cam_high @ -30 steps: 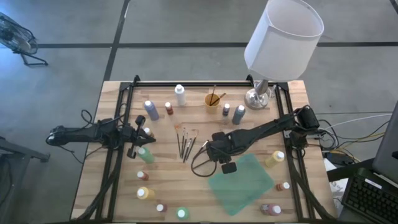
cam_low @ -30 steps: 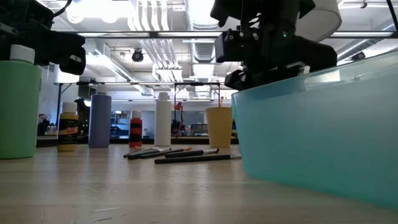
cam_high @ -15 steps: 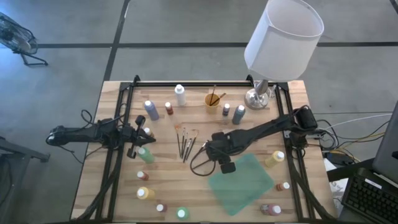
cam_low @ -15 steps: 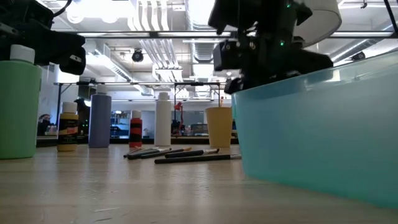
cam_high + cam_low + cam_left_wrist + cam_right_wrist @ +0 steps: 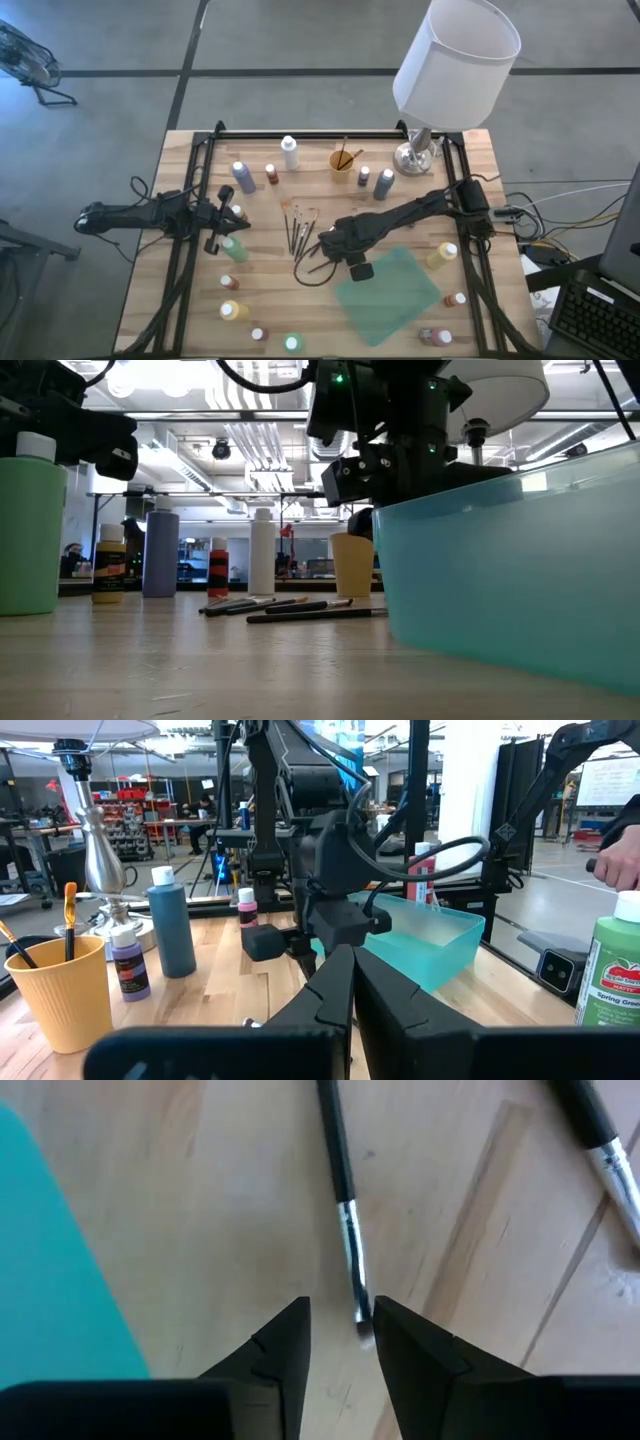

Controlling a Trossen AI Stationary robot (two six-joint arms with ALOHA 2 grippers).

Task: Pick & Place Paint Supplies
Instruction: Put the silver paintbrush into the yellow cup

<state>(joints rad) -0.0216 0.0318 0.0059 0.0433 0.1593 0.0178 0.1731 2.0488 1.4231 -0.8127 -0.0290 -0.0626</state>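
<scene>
From overhead, the lamp shade [image 5: 457,60] covers most of its silver base [image 5: 414,157], and the right arm hides its own fingertips. At table height the teal bin [image 5: 520,570] runs off the picture's edge and blocks everything behind it. The brush [image 5: 340,1190] under the right gripper [image 5: 340,1330] is cut off at its handle, its bristle tip blurred.

Brushes [image 5: 300,232] lie mid-counter [image 5: 330,300], a tub [image 5: 390,295] at lower right, a cup [image 5: 342,160] (holding brushes) above, bottles [image 5: 240,178] ringing the edges.
</scene>
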